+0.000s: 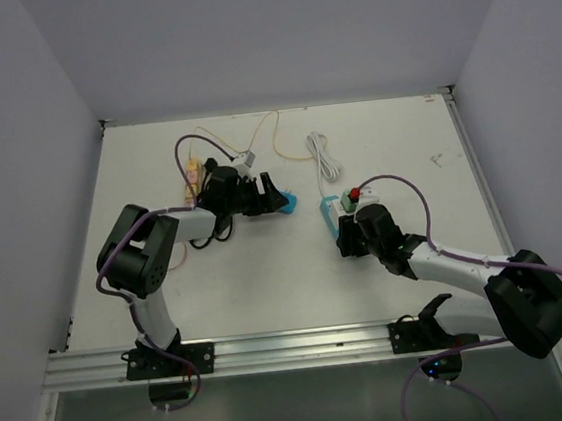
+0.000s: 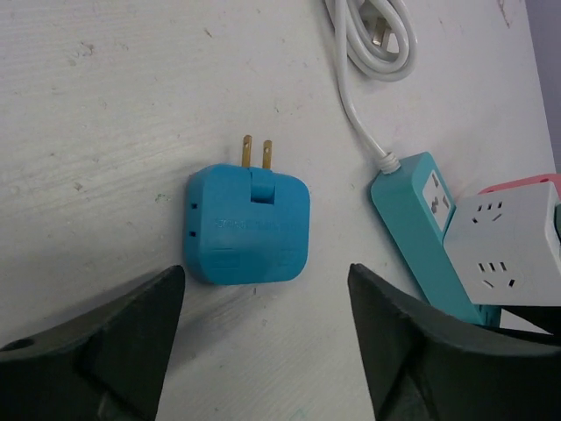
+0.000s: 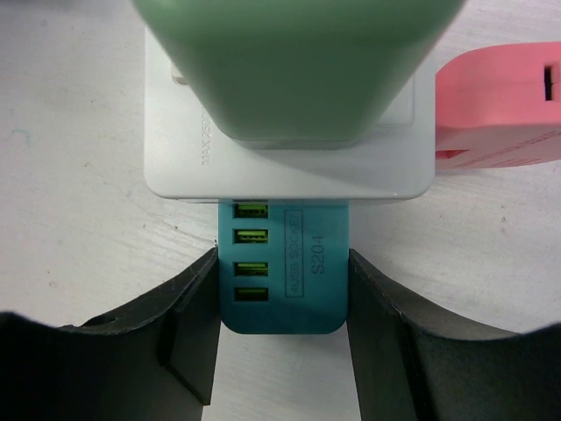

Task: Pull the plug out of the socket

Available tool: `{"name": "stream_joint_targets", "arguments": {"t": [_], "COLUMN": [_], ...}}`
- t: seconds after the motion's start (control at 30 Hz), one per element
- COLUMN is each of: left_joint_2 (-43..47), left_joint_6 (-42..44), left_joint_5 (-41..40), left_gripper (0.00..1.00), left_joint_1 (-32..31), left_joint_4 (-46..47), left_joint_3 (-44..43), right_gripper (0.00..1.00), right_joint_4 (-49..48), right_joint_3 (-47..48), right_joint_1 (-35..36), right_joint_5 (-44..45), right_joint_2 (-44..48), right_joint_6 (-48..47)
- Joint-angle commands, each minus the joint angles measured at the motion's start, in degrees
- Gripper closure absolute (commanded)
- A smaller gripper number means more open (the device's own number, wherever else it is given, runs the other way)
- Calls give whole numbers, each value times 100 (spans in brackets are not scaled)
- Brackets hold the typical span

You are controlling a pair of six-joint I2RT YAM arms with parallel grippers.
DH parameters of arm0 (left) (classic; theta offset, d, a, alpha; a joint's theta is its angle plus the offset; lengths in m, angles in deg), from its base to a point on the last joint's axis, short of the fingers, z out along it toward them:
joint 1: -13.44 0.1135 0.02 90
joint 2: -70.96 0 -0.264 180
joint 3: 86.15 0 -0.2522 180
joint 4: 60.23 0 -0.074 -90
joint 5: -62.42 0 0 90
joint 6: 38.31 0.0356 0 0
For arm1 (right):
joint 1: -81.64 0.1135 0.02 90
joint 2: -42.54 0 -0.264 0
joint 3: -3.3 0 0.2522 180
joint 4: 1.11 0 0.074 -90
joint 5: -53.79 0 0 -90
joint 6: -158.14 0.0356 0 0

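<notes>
So the blue plug (image 2: 247,224) is out, lying just left of the teal strip (image 2: 416,228). The left gripper (image 2: 266,289) sits spread wide around it, and the right gripper (image 3: 282,289) clamps the strip's end. I'd lift the left straight up and not nudge it.

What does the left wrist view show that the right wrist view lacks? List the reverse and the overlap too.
Left wrist only: blue square plastic plug lying free before the open left pincer; coiled white cord. Right wrist only: green USB ports, right pincer clamping the teal plastic power strip. Both: that strip, white socket cube, pink block.
</notes>
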Motion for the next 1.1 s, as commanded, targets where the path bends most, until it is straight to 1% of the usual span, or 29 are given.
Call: {"name": "stream_joint_targets", "arguments": {"t": [0.0,0.03,0.1,0.13,0.23,0.27,0.37,0.4,0.43,0.47,0.53,0.57,0.63,0.67,0.73,0.77,0.8,0.83,0.87,0.93,0.97,1.07], "left_joint_2": [113,157,359,543,869,1105,1659,1817,1984,2334,2853,3021,3486,3637,4031,4147,4261,4462,4543,4710,4754,4842], "left_joint_6": [-173,-190,-260,-356,-594,-777,-1148,-1209,-1323,-1359,-1386,-1386,-1351,-1342,-1316,-1315,-1307,-1289,-1280,-1263,-1263,-1280], "left_joint_5": [15,-21,-126,-161,-179,-153,-117,-126,-152,-196,-337,-477,-627,-801,-943,-1083,-1137,-1242,-1286,-1330,-1365,-1470], "left_gripper": [18,10,2,0,0,0,0,0,0,0,0,0,0,0,0,0,0,0,0,0,0,0], "left_joint_1": [69,69,69,69,69,69,51,42,34,16,-54,-124,-212,-300,-388,-449,-476,-502,-511,-529,-538,-616], "left_joint_4": [192,148,-19,-80,-81,-55,24,51,68,77,-10,-89,-343,-432,-668,-757,-819,-924,-986,-1117,-1153,-1215], "left_joint_3": [-7,20,160,230,581,696,1231,1537,1706,1855,2251,2453,2594,2726,2823,2911,2946,3008,3026,3061,3087,3140], "right_gripper": [100,100,100,100,100,100,100,100,98,88,79,67,56,45,38,31,29,25,23,17,12,7], "right_joint_4": [-199,-190,-173,-173,-182,-182,-208,-217,-217,-243,-217,-217,-260,-269,-287,-270,-252,-174,-147,-85,-41,38], "right_joint_3": [55,55,64,73,55,55,29,29,29,20,64,81,143,152,213,240,318,423,424,591,635,776], "right_joint_1": [-7,-7,-7,-7,-7,-7,10,37,63,72,151,177,309,370,581,660,835,1028,1030,1310,1503,1741], "right_joint_5": [-176,-220,-282,-317,-501,-545,-677,-721,-739,-774,-879,-897,-897,-897,-880,-836,-757,-600,-529,-414,-275,-46], "right_joint_2": [61,70,79,88,97,97,70,61,44,26,-61,-114,-254,-299,-378,-422,-457,-492,-527,-563,-597,-563], "right_joint_6": [-64,-64,-46,-11,42,85,199,235,270,314,419,454,638,692,876,929,973,1078,1131,1298,1360,1579]}}
